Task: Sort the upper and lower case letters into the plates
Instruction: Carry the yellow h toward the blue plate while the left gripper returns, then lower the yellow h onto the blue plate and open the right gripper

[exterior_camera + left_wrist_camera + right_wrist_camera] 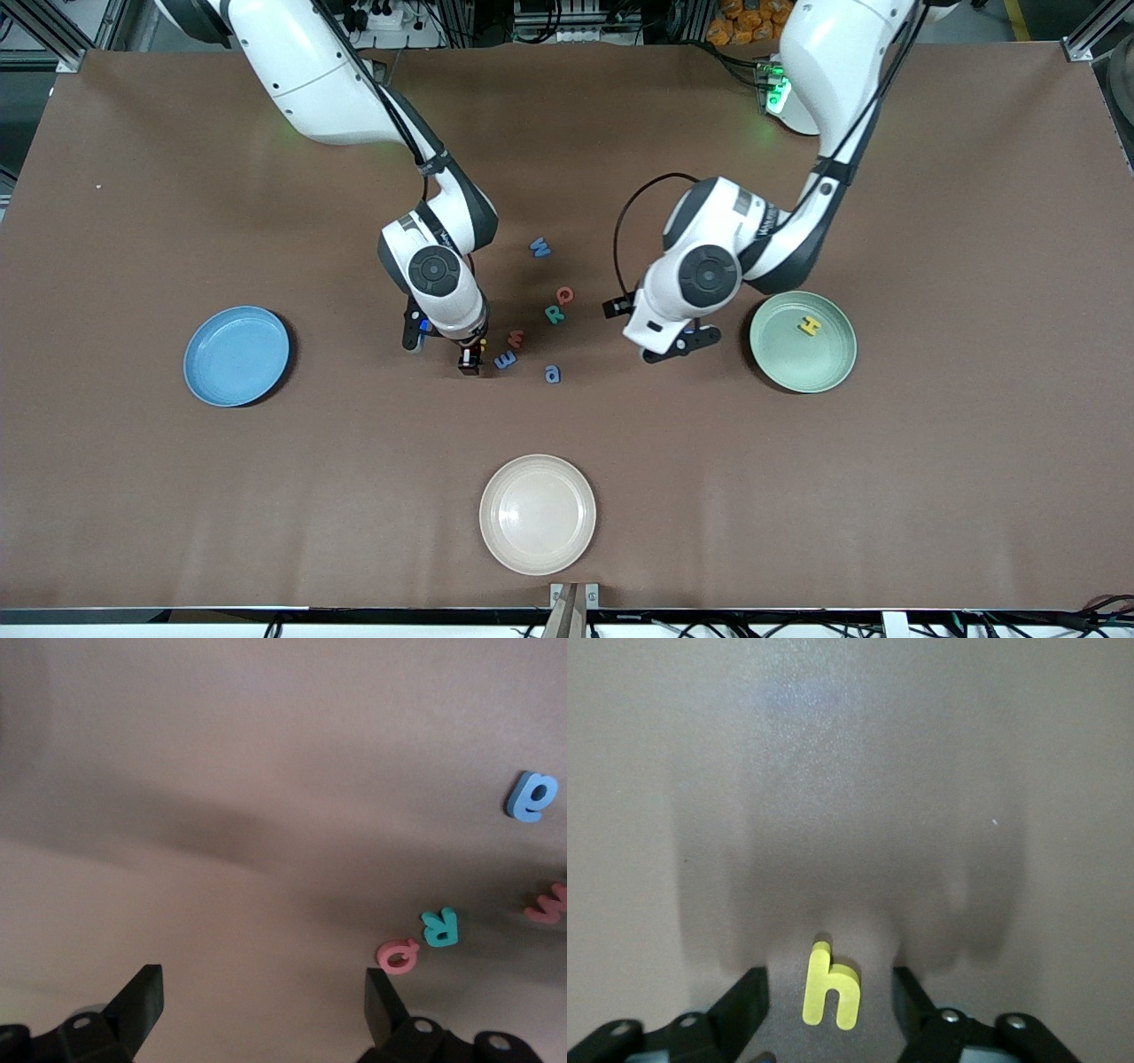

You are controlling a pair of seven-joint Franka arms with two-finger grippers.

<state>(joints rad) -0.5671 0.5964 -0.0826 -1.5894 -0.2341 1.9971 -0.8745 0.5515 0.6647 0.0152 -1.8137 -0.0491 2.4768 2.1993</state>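
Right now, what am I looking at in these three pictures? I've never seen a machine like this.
These are two white robot arms at a brown table, each ending in a two-finger gripper. The big picture looks down from across the table. The other two come from cameras on the arms' wrists. Small foam letters lie in the middle, between a blue plate and a green plate that holds a yellow H. A beige plate lies nearer the camera. The right gripper is down at the table, its open fingers either side of a yellow h, not touching it. The left gripper hangs open beside the green plate, holding nothing.
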